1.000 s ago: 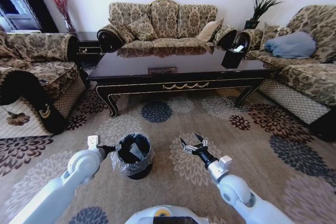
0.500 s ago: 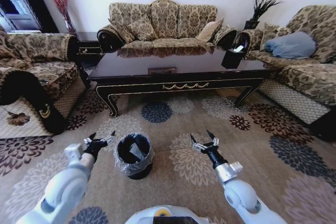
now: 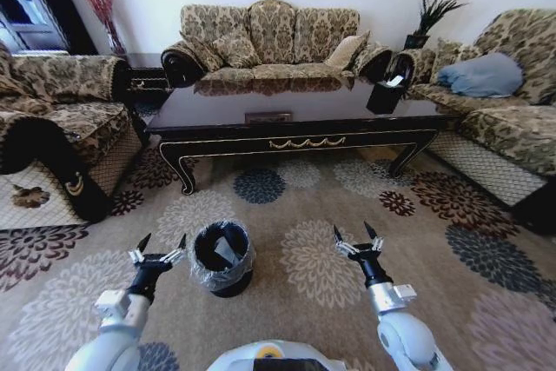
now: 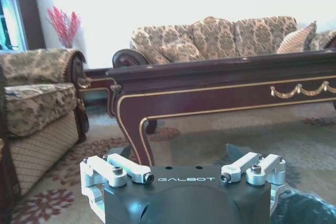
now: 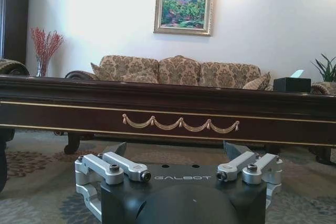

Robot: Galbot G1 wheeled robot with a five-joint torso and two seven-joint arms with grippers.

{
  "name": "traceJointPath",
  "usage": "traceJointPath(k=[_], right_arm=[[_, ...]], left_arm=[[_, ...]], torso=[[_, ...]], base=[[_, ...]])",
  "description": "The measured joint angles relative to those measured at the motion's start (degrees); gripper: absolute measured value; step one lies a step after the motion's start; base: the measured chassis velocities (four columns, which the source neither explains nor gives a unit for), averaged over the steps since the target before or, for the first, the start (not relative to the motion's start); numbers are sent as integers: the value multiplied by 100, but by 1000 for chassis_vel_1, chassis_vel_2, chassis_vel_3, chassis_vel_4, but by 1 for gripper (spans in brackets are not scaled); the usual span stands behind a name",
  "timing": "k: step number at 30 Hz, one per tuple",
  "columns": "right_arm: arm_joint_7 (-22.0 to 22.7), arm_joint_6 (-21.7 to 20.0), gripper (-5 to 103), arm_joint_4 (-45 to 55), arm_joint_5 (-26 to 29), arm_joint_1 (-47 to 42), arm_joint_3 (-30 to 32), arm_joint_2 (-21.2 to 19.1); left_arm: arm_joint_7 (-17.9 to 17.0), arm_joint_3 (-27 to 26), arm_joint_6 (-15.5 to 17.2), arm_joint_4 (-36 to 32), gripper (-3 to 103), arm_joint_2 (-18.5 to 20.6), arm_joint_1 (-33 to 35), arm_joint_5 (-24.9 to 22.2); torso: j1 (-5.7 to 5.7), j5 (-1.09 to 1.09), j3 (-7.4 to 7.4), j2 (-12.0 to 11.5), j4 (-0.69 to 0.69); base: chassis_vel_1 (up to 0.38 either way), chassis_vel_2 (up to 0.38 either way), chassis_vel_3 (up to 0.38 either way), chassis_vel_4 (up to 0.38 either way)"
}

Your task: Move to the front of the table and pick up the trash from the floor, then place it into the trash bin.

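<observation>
The long dark table [image 3: 295, 115] stands ahead, its gold ornament on the apron [image 5: 179, 123]. On the carpet in front of it sits the small black trash bin [image 3: 222, 256] with a clear liner. A pale piece of trash [image 3: 224, 252] lies inside the bin. My left gripper [image 3: 162, 242] hovers open just left of the bin, nothing between its fingers. My right gripper [image 3: 353, 232] is open and empty over the carpet, well right of the bin. The left wrist view looks at the table leg [image 4: 134, 129], with the liner [image 4: 307, 208] at its edge.
Patterned sofas ring the table: one behind [image 3: 269, 36], one on the left [image 3: 61, 119], one on the right [image 3: 504, 102] with a blue cushion. A black tissue box [image 3: 385, 95] sits on the tabletop. Flowered carpet [image 3: 295, 206] lies open between the table and me.
Both arms have drawn back toward me. The left gripper left the bin's rim and moved left and higher. The right gripper shifted right and back, still open.
</observation>
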Motion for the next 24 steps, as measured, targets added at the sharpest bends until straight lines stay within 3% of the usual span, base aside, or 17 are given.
traceJointPath(k=[4,9,24], right_arm=[[-55,22,100,-44,-5,-2,-19,-28],[-54,22,100,-101,4,41,-68,-138],[-91,-82,100,-176,186,169,-100,-345]], left_arm=[[36,-99,-286,90,100,-126,171,-31],[44,-88,-417,128,100,-251,286,-21],[85,41,-403,65,100,-267,354,93]], torso=[[0,-1,0,0,0],[0,-1,0,0,0],[0,-1,0,0,0]], base=[[0,0,0,0],[0,0,0,0],[0,0,0,0]])
